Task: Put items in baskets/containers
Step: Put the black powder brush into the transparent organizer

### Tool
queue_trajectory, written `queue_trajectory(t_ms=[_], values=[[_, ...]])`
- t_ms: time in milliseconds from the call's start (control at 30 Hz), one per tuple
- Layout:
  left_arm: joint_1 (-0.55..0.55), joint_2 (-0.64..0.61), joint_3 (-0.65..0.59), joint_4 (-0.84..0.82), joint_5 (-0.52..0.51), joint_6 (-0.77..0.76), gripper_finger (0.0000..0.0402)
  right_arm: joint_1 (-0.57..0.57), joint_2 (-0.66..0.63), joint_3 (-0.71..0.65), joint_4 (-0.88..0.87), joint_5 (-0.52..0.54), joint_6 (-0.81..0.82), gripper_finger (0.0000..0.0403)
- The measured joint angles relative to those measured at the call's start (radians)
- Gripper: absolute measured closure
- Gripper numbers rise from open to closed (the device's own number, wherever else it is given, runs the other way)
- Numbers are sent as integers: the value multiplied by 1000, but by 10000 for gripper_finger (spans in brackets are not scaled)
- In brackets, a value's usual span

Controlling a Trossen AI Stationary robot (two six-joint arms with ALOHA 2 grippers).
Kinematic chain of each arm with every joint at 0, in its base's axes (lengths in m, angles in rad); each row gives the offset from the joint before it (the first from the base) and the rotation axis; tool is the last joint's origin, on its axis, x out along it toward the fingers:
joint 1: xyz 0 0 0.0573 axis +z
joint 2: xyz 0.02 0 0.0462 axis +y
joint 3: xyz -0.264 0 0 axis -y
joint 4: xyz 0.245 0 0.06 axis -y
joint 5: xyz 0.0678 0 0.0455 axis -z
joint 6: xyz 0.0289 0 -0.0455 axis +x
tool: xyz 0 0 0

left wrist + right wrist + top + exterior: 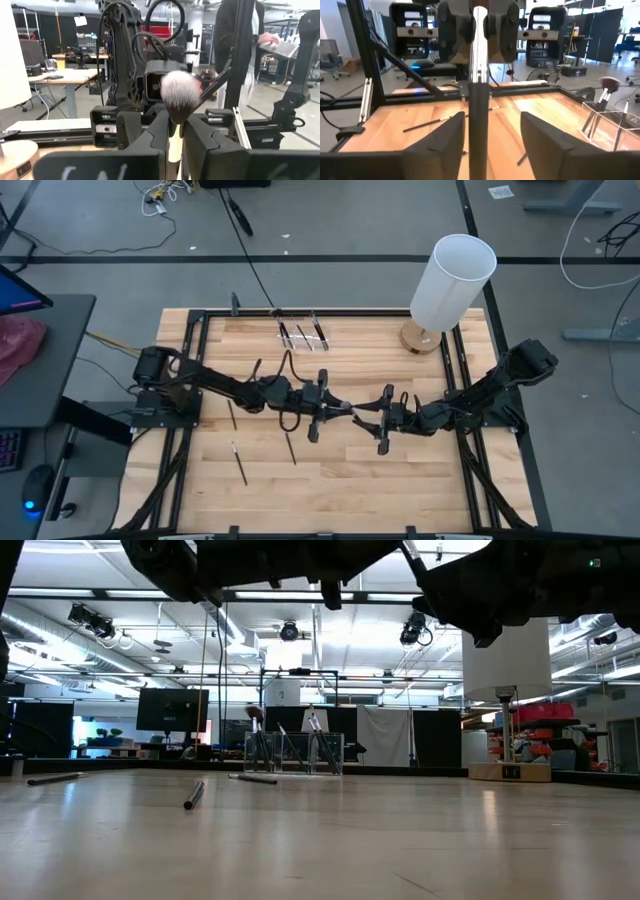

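Both arms meet over the middle of the table. My left gripper (328, 408) is shut on a makeup brush (350, 412) that has a grey-white tuft (175, 92). The brush's dark handle (479, 115) reaches between the fingers of my right gripper (492, 122), which stand open on either side of it without touching. The clear organiser box (300, 333) stands at the far middle of the table with a few brushes upright in it (602, 100). Three loose brushes (239, 463) (232, 415) (290, 448) lie flat on the wood at the near left. My left gripper pinches the brush between its two fingers at the silver ferrule (479, 45), just behind the tuft. The fingers come about level from the table's left. The brush is lifted clear of the table, its handle pointing on toward the right gripper.
A tall white cylinder on a round wooden base (452, 280) stands at the far right corner. A black frame (200, 330) runs around the tabletop. In the low view, loose brushes (194, 795) (55, 778) lie on the boards in front of the organiser (295, 752).
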State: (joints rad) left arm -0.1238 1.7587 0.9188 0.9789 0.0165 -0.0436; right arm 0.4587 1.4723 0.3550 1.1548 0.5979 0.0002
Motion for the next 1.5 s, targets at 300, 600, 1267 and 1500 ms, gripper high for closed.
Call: queue_trajectory(t_ms=[300,600,1267,1500], values=[[0,-73,0,-144,-47,3,368,0,0,0,-114,-3,89,168],[6,-152,0,-359,-216,3,368,0,0,0,-264,23,209,170],[461,-199,-24,-582,-416,-113,368,0,0,0,-355,49,298,221],[505,-108,-78,-391,-448,-156,368,0,0,0,-351,50,287,225]])
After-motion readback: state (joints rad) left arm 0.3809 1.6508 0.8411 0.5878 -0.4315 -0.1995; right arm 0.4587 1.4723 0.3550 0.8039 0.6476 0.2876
